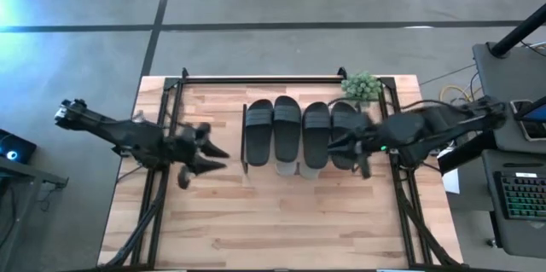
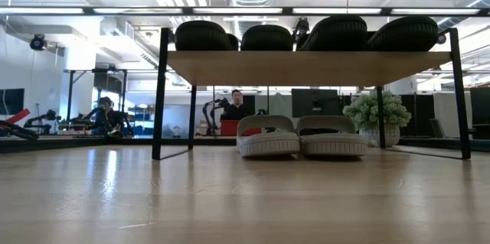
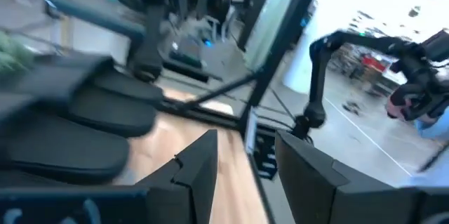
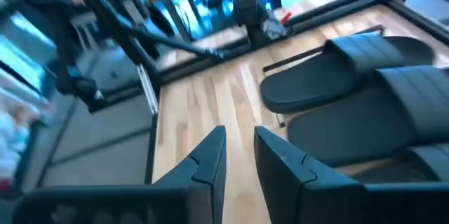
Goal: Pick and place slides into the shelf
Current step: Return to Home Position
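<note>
From above, four black slides lie in a row by the table's far edge, with the left gripper and right gripper on either side. From low down, they sit on the shelf, with two grey slides on the table beneath it. The wrist views show the left fingers and the right fingers apart, holding nothing.

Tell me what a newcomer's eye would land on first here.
Four black slides lined up side by side atop the shelf dominate the middle of the table. Two light grey slides sit on the table beneath it. Either side, the left end effector and right end effector hang open and empty.
</note>
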